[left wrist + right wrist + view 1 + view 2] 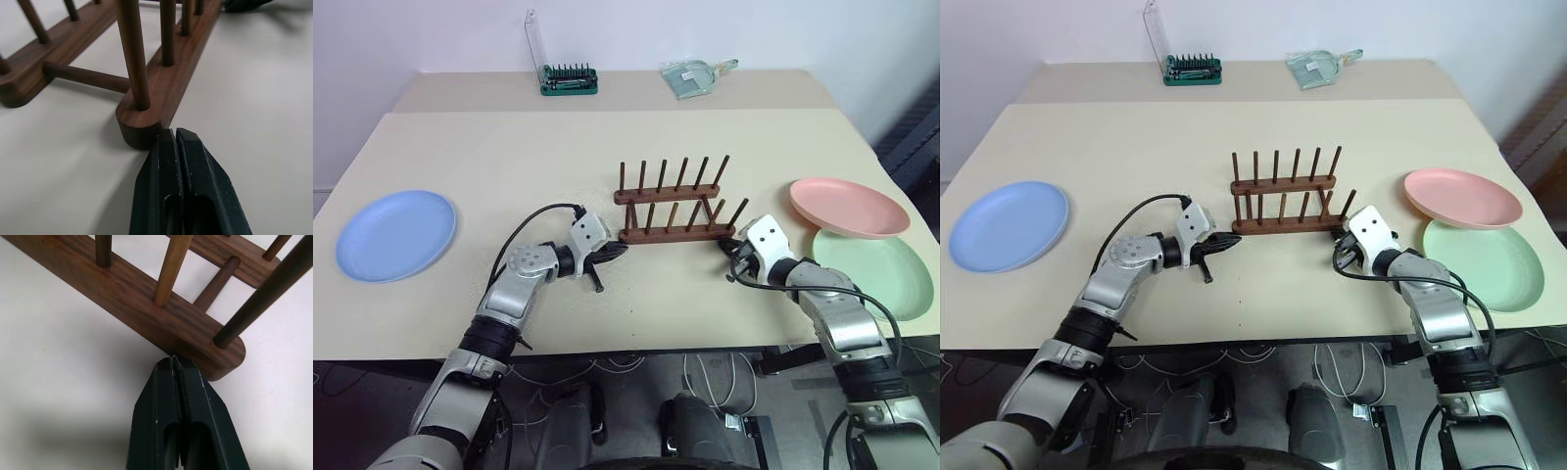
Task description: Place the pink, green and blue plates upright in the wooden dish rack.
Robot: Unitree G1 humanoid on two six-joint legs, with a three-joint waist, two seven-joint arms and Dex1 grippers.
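The wooden dish rack (pixel 674 206) stands near the middle of the bench (pixel 509 157), its two rails of upright pegs holding no plates. The blue plate (pixel 397 234) lies flat far out on the robot's left side of the bench. The pink plate (pixel 848 207) rests on the right, its near edge overlapping the green plate (pixel 874 272), which lies flat beneath it and closer to the front edge.

The left gripper (pixel 174 138) is pressed shut, holding nothing, its tips at the rounded left end of the rack's near rail. The right gripper (pixel 173 363) is likewise closed and empty, its tips against the side of the near rail close to its right end.

At the back of the bench sit a green bit case (pixel 570 78) with its clear lid raised and, well apart to its right, a small clear dustpan (pixel 693 76).
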